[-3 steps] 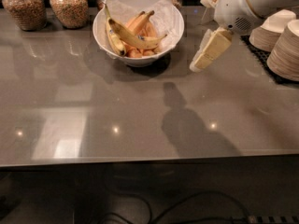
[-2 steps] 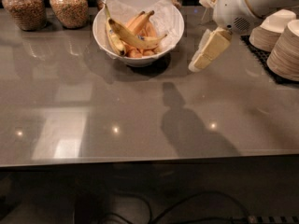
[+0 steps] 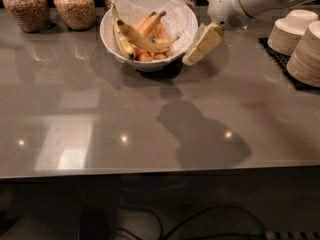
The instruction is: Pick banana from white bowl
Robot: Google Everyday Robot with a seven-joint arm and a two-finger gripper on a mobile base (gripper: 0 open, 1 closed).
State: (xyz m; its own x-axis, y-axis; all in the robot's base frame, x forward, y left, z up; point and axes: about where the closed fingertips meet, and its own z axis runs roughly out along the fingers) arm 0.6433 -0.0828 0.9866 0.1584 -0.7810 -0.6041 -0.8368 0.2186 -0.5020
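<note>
The white bowl (image 3: 107, 34), lined with crinkled white paper, stands at the back middle of the grey counter. The long curved banana (image 3: 145, 42), yellow with brown bruising, lies across the top of the fruit pile. A shorter banana (image 3: 121, 40) lies along the bowl's left side, with orange-coloured pieces (image 3: 156, 33) behind and under them. My gripper (image 3: 202, 46), cream-coloured, hangs from the white arm (image 3: 245, 1). It points down and left, just outside the bowl's right rim and well above the counter. It holds nothing that I can see.
Two jars of grains (image 3: 27, 9) (image 3: 75, 6) stand at the back left. Stacks of small white bowls (image 3: 292, 31) (image 3: 307, 54) sit on a black mat (image 3: 277, 54) at the right edge. The counter's front edge (image 3: 160, 170) runs across below.
My gripper has moved left, from midway between the bowl and the stacked bowls to right beside the white bowl's right rim. The fruit has not moved.
</note>
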